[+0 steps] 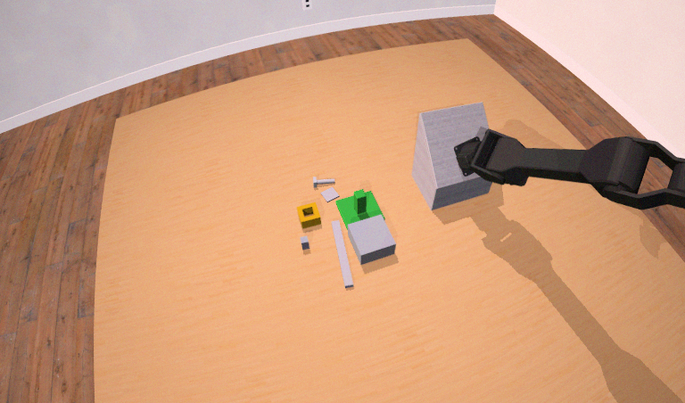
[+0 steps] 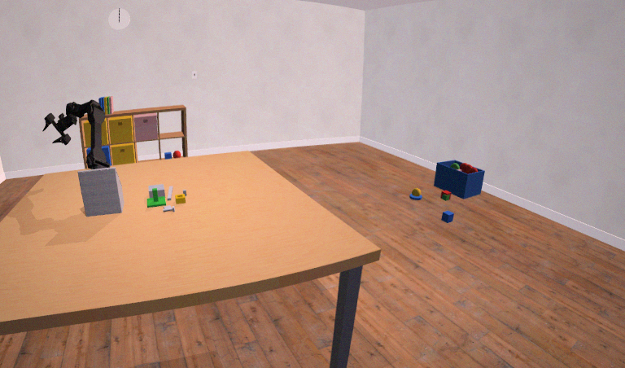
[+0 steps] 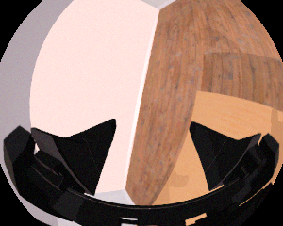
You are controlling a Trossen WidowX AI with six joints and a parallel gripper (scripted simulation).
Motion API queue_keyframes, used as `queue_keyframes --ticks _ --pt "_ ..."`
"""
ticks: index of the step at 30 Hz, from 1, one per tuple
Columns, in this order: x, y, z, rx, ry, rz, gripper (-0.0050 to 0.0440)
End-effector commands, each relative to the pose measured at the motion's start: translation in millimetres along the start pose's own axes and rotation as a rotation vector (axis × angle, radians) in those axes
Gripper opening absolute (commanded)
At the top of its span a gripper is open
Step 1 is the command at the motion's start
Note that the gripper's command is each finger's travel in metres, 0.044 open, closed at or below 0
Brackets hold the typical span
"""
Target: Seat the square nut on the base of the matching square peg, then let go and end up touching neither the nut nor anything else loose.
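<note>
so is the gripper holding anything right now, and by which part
Nothing is held. The gripper is open with only wall and floor between its fingers, raised away from the yellow nut, which sits on the table.

The surface [image 1: 202, 328] looks like pale wood with a fine grain, smooth and matt. The floor [image 2: 461, 276] is darker planked wood — knotty, faintly glossy. The grey pedestal [image 1: 447, 146] looks like rough brushed concrete — the arm [image 1: 556, 161] matt black plastic.

A yellow square nut [image 1: 309, 215], a green peg [image 1: 359, 201] on its green base [image 1: 348, 208], grey blocks [image 1: 371, 238] and a black tool [image 2: 56, 128] above a tan wood-grain desk [image 1: 252, 328].
</note>
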State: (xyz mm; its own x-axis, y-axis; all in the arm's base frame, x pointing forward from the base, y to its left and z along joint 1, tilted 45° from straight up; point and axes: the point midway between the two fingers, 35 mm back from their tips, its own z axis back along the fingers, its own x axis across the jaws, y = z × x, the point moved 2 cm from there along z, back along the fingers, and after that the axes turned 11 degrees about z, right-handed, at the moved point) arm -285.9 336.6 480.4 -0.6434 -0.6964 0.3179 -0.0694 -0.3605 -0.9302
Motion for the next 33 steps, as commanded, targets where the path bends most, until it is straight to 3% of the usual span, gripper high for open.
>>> queue_keyframes --ticks 1,17,21,24,32,33 --pt "0 0 0 0.000 0.000 0.000 0.0400" --pt "0 0 0 0.000 0.000 0.000 0.0400" --pt "1 9 -8 0.018 -0.012 0.031 0.0320" --pt "-36 12 -9 0.024 0.056 0.048 0.0320" --pt "-173 -14 53 -0.066 0.379 0.026 0.0320" --pt "-173 -14 53 -0.066 0.379 0.026 0.0320"
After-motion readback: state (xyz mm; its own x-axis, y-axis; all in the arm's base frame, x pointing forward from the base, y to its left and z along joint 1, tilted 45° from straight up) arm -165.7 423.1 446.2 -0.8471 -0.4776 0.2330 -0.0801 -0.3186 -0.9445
